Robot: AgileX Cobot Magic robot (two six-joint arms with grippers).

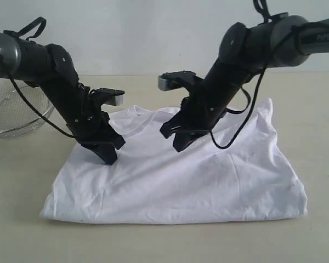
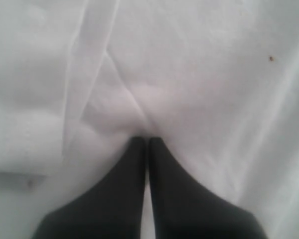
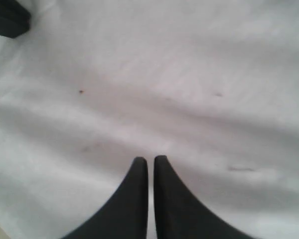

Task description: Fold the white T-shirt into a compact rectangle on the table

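Only exterior view shows basket (image 1: 11,112) near white T-shirt (image 1: 208,181).

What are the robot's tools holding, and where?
Left tool seems to pinch a pucker of the white T-shirt near its left side. Right tool is shut over the shirt's middle; grip cannot be told.

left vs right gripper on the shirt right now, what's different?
The left gripper is down near the left side of the white T-shirt; the right gripper is nearer its middle. Creases converge at the left gripper's tips, while the cloth by the right gripper's tips lies smoother. Shared: both are shut, black, and point down at the shirt.
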